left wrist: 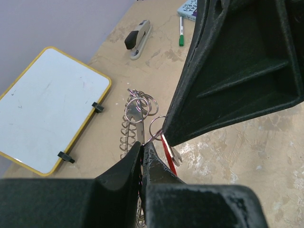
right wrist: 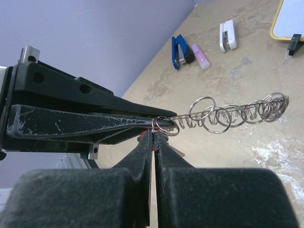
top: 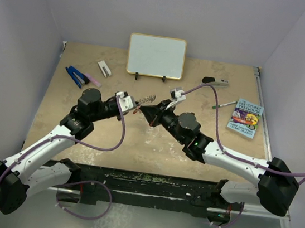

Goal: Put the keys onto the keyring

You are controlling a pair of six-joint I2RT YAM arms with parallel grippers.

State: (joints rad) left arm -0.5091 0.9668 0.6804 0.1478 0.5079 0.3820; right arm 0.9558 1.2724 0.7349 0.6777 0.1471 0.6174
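Left gripper (left wrist: pixel 143 148): your fingers are pressed together with only a hairline between them. The near end of the keyring (right wrist: pixel 223 114) comes out right at their tips, so I judge the tool clamped on that end. The keyring here is a row of small silver wire loops strung along a thin metal spine. It runs straight out ahead of the left fingertips with its far end free, and it appears to be held off the table (top: pixel 136 151). Held so, it presents the end loop side-on to the other tool. The likely reason is to give you a stiff, fixed target.

Right gripper (right wrist: pixel 153 138): the fingers are closed, with a sliver of red showing in the seam. In the left wrist view the key (left wrist: pixel 167 153), red-headed, emerges at the right tool's tip. It sits just beside the left fingertips and slants under the end loop. I judge it pinched by the head so that the rest is free to meet the wire. Whether it has caught the loop yet is too small to tell.

The two tools meet tip to tip, nearly touching.

Step in hand, as I judge it: working the key onto the end loop. The risk is that the wire springs aside or the key twists in the pinch, so keep the left clamp firm.

Containers: none in view. The only holder is the keyring itself, and it carries nothing I can confirm beyond its own loops. The whiteboard (top: pixel 156 55), ahead of both tools, plays no part.
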